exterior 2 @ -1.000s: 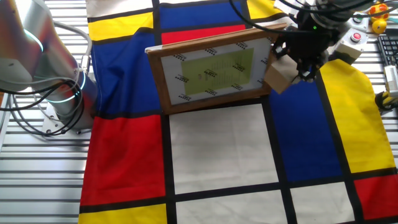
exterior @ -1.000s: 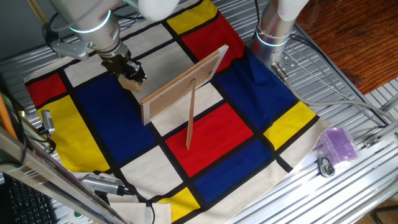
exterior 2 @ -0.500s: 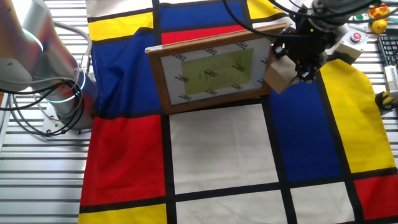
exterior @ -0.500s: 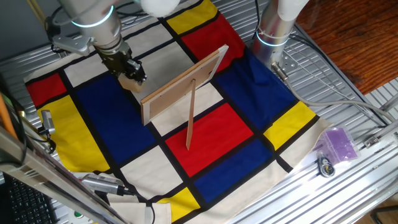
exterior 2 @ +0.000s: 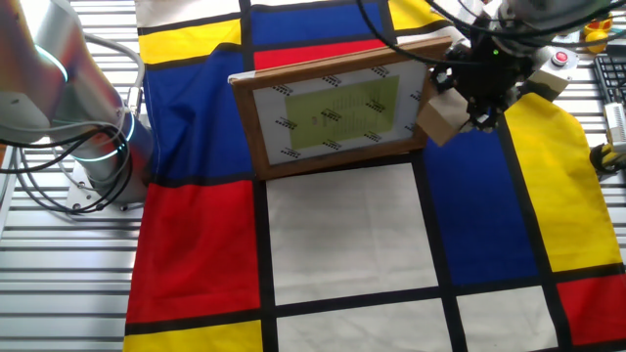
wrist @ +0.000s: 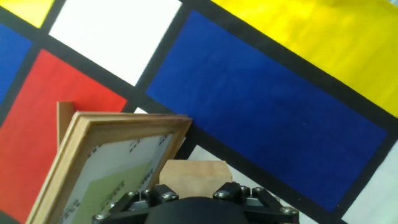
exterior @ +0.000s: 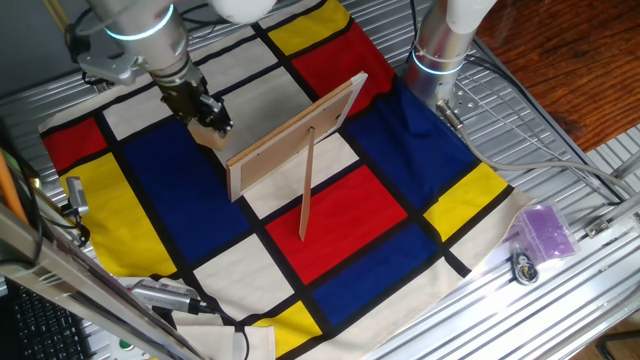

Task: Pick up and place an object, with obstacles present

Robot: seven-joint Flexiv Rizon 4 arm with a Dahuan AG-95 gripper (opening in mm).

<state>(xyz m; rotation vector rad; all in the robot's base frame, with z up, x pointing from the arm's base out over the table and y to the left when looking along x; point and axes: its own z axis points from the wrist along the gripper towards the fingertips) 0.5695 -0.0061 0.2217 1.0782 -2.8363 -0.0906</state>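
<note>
Beside panel (exterior 2: 337, 112) corner, my pincer (exterior 2: 476, 98) grips block (exterior 2: 440, 117), lifted off worktop. Block looks light, stiff, smooth; best held across flat sides.

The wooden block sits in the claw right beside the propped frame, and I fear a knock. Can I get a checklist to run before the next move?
1. Claw shut on the wooden block: ok.
2. Block lifted off the checked cloth: ok, by the hand view.
3. Gap between block and picture frame: cannot tell; they overlap in one fixed view.
4. Frame upright on its prop stick: ok.
5. Blue patch below the claw free of objects: ok.
6. Cables behind the claw clear of the frame: cannot tell.
</note>
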